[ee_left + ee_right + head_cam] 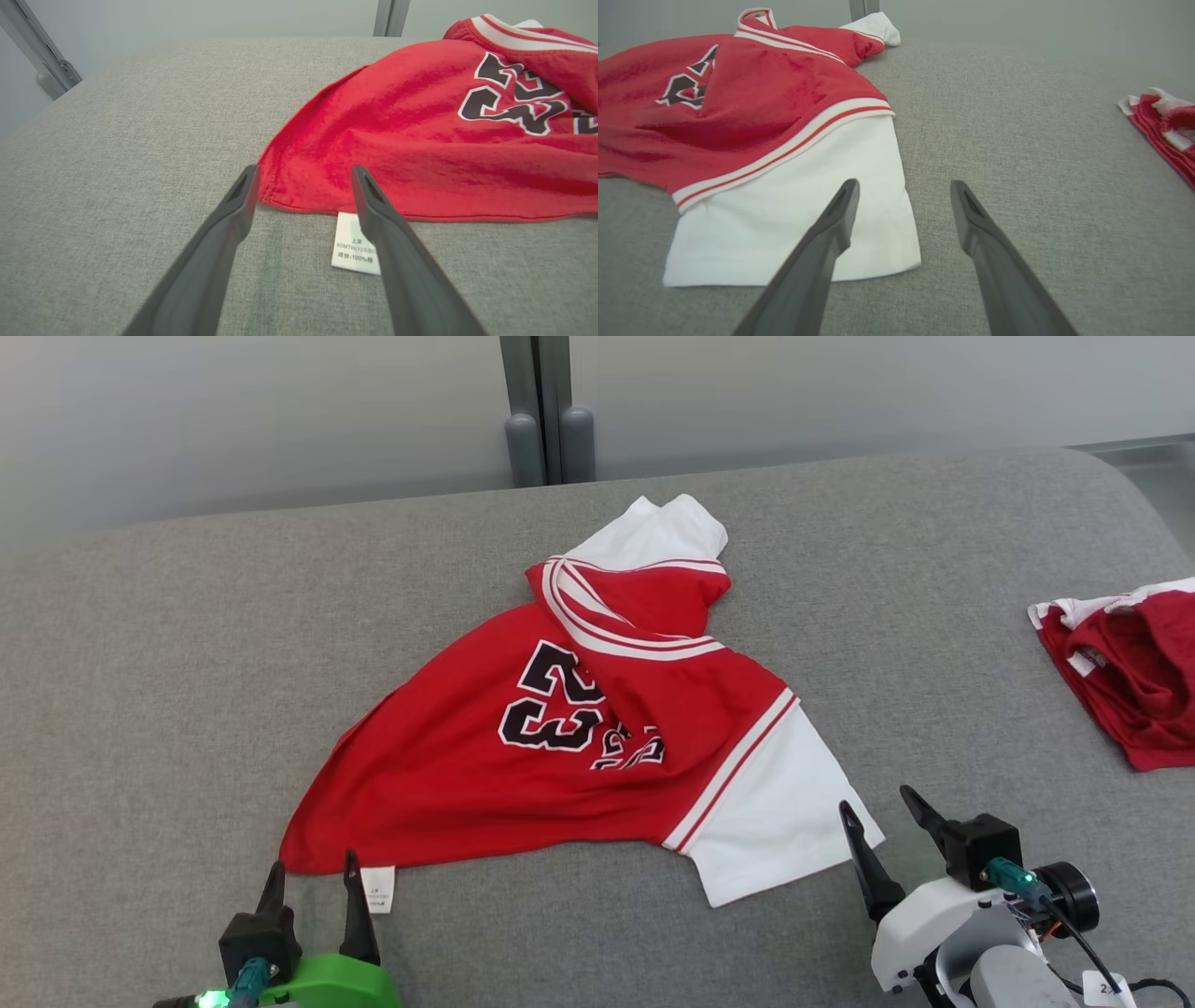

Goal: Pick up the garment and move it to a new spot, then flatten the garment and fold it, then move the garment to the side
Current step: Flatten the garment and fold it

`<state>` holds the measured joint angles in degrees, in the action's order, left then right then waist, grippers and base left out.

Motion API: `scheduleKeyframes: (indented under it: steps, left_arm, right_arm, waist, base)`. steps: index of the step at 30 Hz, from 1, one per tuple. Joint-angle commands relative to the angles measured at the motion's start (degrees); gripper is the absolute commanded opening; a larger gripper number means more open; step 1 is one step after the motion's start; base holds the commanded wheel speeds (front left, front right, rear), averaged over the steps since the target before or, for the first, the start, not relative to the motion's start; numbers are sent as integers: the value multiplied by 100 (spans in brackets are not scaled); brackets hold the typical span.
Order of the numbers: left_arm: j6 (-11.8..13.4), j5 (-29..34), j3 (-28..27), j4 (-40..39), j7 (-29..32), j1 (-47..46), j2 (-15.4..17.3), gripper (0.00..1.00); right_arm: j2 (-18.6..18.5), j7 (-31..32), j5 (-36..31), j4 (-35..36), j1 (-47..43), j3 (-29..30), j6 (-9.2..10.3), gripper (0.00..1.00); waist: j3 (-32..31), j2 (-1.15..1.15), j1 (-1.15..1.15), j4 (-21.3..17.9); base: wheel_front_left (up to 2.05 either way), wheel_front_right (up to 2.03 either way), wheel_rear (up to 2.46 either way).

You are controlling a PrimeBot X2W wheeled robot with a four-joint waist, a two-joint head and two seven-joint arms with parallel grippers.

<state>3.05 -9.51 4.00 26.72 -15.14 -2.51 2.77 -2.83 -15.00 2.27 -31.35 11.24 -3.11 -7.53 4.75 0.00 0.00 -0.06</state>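
Grey upholstered surface, head view: a red number-23 jersey lies crumpled at centre, with a second red garment well apart at the right edge. Near the jersey's front edge, the left gripper and right gripper have fingers spread, holding nothing. Left wrist view: the fingers frame the hem corner and a white care label. Right wrist view: one finger overlaps the white sleeve, possibly without touching.

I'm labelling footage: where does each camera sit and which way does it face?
Head: above, looking down on the jersey; left gripper, right gripper at bottom.
Left wrist: along its open fingers toward the hem and tag.
Right wrist: along its open fingers toward the white sleeve.
Head and right wrist share the red pile.
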Motion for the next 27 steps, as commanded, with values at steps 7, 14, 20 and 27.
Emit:
scheduleKeyframes:
  steps: [7, 14, 20, 27]
  left_arm:
    - [55, -100, 51, 80, 2, -282, 28, 100]
    - [64, -238, 25, 139, 3, -367, 27, 100]
    - [-60, -521, -14, 240, 3, -400, 27, 100]
    - [-57, -618, -70, 419, 3, -568, 27, 100]
  right_arm:
    - [-21, -24, -48, -768, 416, -78, 10, 100]
    - [-17, 17, 40, -1567, 636, -99, 10, 0]
    - [-32, 8, -65, -1300, 586, 140, 10, 0]
    - [-32, -11, -195, -894, 565, 413, 10, 0]
  waist:
    - [318, 0, 0, 120]
    - [389, 0, 0, 190]
    - [417, 0, 0, 157]
    - [592, 0, 0, 66]
  base:
    - [0, 0, 0]
    - [0, 0, 0]
    - [0, 0, 0]
    - [0, 0, 0]
